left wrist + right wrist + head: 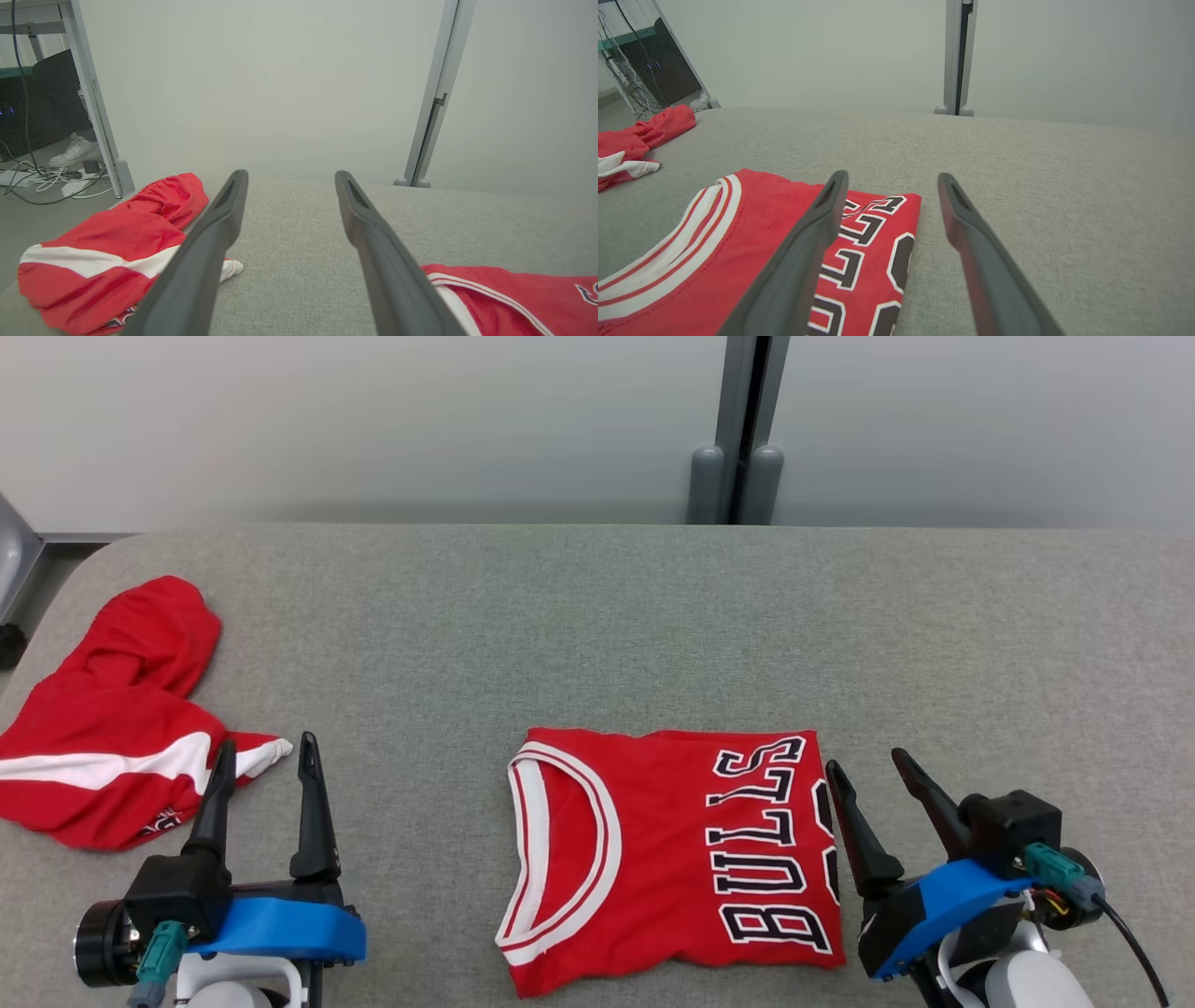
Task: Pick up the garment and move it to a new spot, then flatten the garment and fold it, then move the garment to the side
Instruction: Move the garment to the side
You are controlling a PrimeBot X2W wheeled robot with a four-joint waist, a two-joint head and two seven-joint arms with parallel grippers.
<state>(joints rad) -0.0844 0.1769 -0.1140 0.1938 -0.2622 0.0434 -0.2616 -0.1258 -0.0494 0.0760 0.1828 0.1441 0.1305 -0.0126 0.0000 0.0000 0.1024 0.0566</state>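
A red jersey [672,859] with white-trimmed neckline and black "BULLS" lettering lies folded into a rough square near the front middle of the grey fabric table [597,616]. My right gripper [864,760] stands open just past the jersey's right edge, holding nothing; in the right wrist view the gripper [893,175] has its left finger over the jersey [761,233]. My left gripper [267,742] is open and empty at the front left, with bare table between it and the jersey [514,298]. In the left wrist view the left gripper [290,175] points over bare table.
A crumpled red garment with a white stripe [112,728] lies at the table's left edge, right beside my left fingers [112,238]. A grey post [742,429] stands behind the table. Left of the table, cables and a person's white shoe [74,151] are on the floor.
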